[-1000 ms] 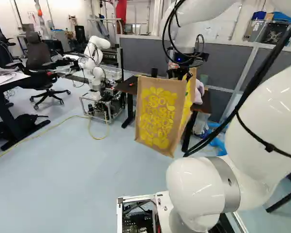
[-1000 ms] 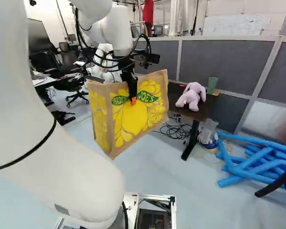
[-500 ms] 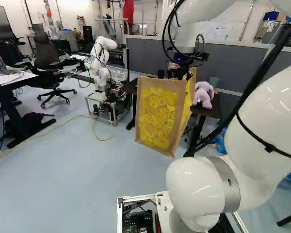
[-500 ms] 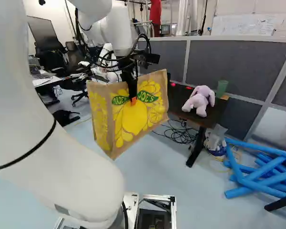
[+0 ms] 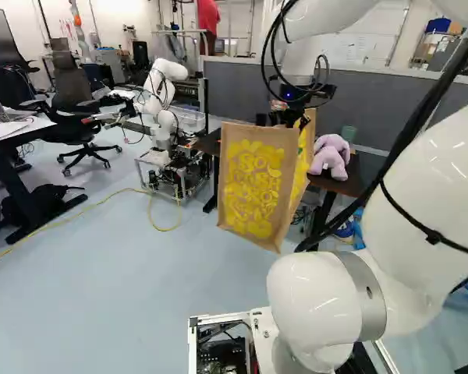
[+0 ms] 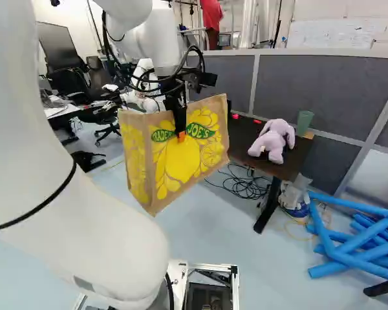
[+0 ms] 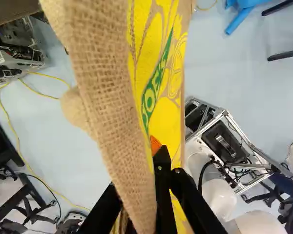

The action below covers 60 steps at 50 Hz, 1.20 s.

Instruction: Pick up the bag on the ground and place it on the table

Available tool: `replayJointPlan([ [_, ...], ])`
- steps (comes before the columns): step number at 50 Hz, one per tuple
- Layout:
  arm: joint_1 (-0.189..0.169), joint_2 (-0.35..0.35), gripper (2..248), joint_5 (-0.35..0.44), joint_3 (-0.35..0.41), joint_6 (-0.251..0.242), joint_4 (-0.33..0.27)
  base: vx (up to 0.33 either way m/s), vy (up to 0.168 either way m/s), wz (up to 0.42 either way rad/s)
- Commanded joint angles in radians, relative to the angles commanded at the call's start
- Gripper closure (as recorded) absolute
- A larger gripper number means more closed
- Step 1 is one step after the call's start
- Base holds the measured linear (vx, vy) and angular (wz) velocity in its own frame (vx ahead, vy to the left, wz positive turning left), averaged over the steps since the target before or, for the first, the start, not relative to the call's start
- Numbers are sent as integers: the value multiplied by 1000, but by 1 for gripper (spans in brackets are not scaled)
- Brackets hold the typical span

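Note:
My gripper is shut on the upper edge of the tan and yellow bag, which hangs upright off the floor. In the left base view the bag shows its narrower patterned side and covers part of the table. The dark brown table stands beyond the bag, to its right in the right base view. In the wrist view the gripper has the burlap edge of the bag between its fingers; one orange pad lies against the printed face, the other finger is mostly hidden.
A lilac plush toy and a green cup stand on the table. Cables lie by its leg, blue tubes to its right. Another robot stands left of the bag, near a yellow cord. Grey partitions rise behind.
The base has moved, turning left; table and toy have shifted rightward in both base views and look slightly nearer. My arm keeps its pose, with the bag still held.

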Motion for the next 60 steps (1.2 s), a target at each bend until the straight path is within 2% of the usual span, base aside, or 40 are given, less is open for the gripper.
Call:
replayJointPlan([
  [31,0,0,229,0,0,0,0,118,35,-15],
  [60,0,0,229,0,0,0,0,145,15,-230],
])
